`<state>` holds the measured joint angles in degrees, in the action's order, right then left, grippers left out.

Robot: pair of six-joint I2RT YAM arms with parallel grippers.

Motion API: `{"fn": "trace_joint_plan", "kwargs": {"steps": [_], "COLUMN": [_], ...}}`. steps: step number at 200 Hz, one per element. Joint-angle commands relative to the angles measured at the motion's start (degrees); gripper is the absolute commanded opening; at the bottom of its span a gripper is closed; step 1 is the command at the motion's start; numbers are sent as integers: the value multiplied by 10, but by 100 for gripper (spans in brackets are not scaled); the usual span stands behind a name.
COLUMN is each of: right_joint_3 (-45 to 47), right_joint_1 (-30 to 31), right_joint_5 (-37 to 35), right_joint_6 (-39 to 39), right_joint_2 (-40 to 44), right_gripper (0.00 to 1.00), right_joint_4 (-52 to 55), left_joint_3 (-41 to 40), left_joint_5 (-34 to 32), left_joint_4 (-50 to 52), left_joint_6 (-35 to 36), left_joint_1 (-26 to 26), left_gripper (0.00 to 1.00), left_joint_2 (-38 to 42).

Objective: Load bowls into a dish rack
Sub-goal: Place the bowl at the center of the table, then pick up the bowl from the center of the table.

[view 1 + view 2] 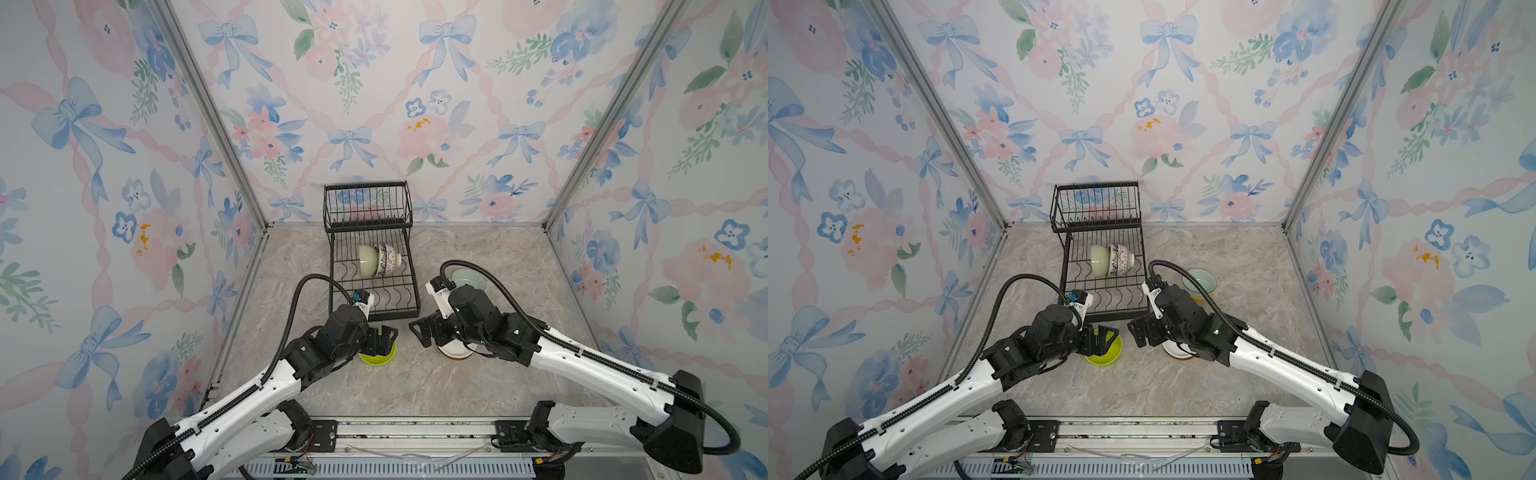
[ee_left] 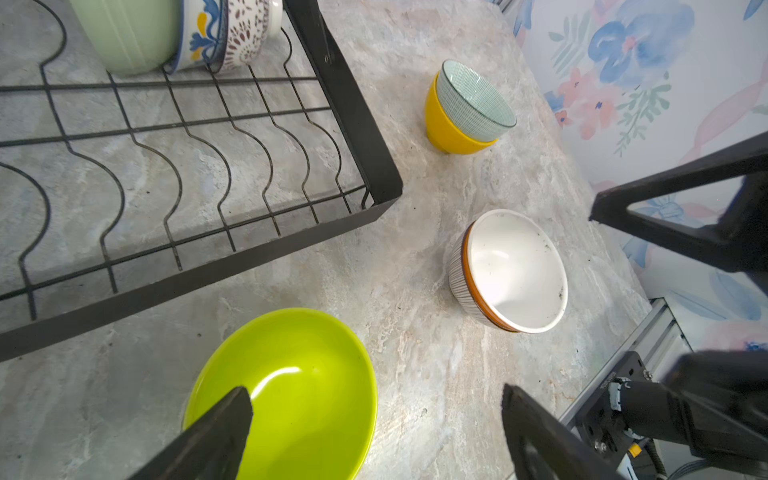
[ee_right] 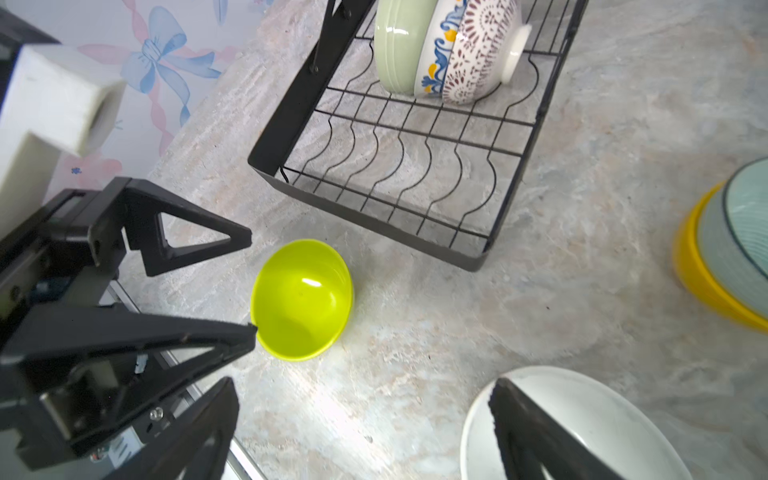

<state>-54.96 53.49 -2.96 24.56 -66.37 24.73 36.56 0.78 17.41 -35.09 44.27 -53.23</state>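
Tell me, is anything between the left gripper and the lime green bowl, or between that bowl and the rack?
Nothing visible. The left gripper hangs open over the lime green bowl; only bare table lies between it and the rack, whose near slots are free.

The dish rack [image 2: 353,116] stands far-centre on the table [image 1: 457,386], three bowls touching on edge in its lower tray. Just nearer sits a lone bowl [image 2: 299,386], another bowl [image 2: 515,270] right of it, and a stacked pair [image 2: 469,108] right of the rack.
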Motion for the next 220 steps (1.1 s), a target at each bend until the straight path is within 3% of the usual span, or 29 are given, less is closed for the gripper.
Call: {"fn": "trace_joint_plan", "kwargs": {"steps": [1,59,118,220], "right_joint_3": [33,100,142,156], "right_joint_1": [-7,1,17,22], "right_joint_5": [6,45,36,26], "right_joint_6": [-4,18,47,58], "right_joint_2": [30,60,104,109], "right_gripper": [96,96,96,96], "right_joint_4": [27,1,-15,-22], "left_joint_3": [19,40,49,83], "left_joint_5": [-12,-27,-40,-63], "left_joint_4": [7,22,30,44], "left_joint_6": [5,2,-7,-9], "left_joint_1": [19,67,88,95], "left_gripper": [94,86,71,47], "left_joint_2": [-21,-92,-168,-253]}}
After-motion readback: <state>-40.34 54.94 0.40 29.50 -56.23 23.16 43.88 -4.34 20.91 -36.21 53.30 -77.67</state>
